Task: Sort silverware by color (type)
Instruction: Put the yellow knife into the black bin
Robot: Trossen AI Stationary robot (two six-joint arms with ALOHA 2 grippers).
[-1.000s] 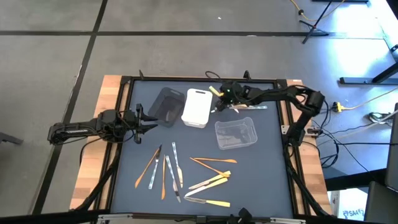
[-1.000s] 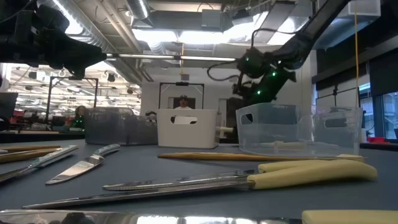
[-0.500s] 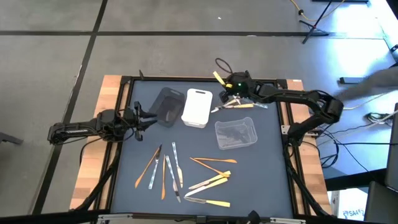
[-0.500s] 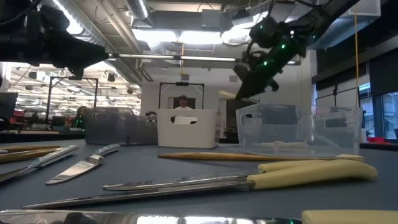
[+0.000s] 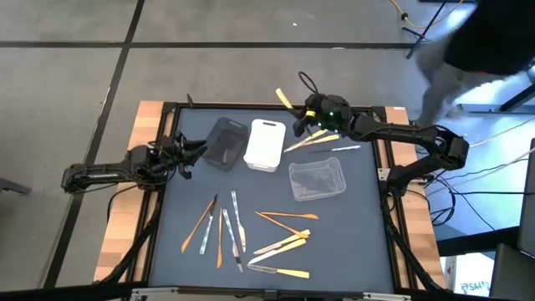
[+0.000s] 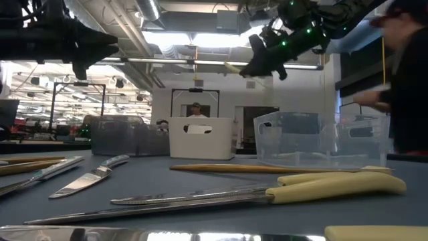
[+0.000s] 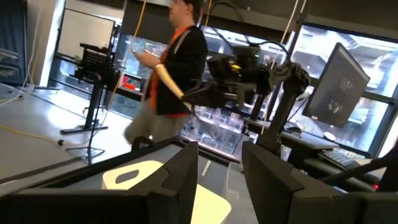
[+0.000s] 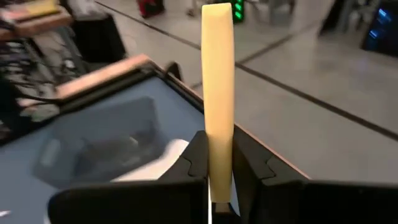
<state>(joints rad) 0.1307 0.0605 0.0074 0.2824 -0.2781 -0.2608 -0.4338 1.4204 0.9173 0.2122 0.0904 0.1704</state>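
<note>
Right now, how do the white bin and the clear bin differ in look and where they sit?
The white bin is opaque, so its contents are hidden from the side; the clear bin is see-through, with no utensils inside. The white bin sits at the far middle of the mat, touching the dark bin; the clear bin stands alone, nearer the loose silverware. Both are upright, open-topped and rectangular.

The left gripper (image 7: pixel 219 177) shows two dark fingers (image 7: pixel 177 171) held apart, with the white tray (image 7: pixel 155 180) partly seen between and behind them. Farther off, the right arm (image 7: pixel 249 71) holds a pale yellow utensil (image 7: pixel 169 81) raised and tilted. A person (image 7: pixel 177 68) in dark clothing walks behind it.
</note>
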